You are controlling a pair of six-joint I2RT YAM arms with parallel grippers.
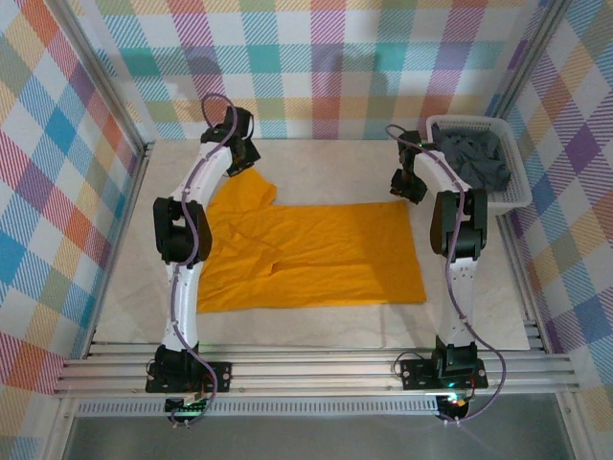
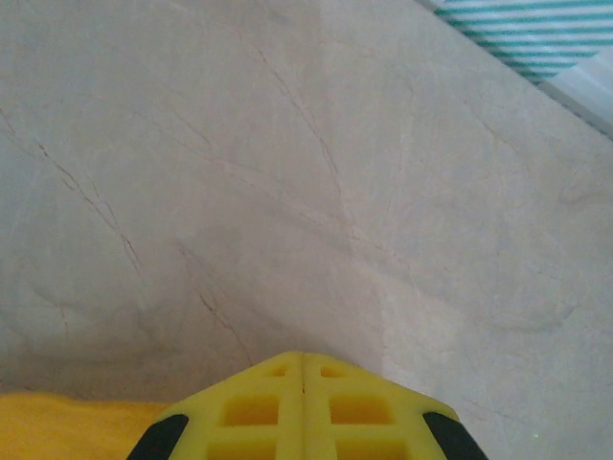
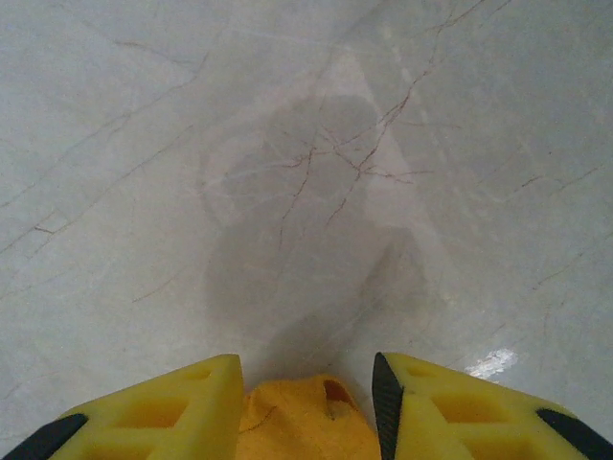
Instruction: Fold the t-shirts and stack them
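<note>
Orange cloth covers the middle of the worktop [image 1: 335,168]: the orange t-shirt [image 1: 316,254] lies spread flat, one sleeve pointing toward the far left corner. The white basket [image 1: 513,196] stands in the far right corner, just beside the right arm, with the grey t-shirts [image 1: 479,158] heaped inside.

The left pincer [image 1: 238,158] sits over the far sleeve. Its wrist view shows the fingers [image 2: 249,407] clenched together, with orange cloth below at the left. Whether any cloth is pinched cannot be told.

The right pincer [image 1: 410,188] sits at the shirt's far right corner. Its wrist view shows the fingers [image 3: 172,402] parted, not clamped, with a bunch of orange cloth filling the gap. The overhead view does not resolve this.
</note>
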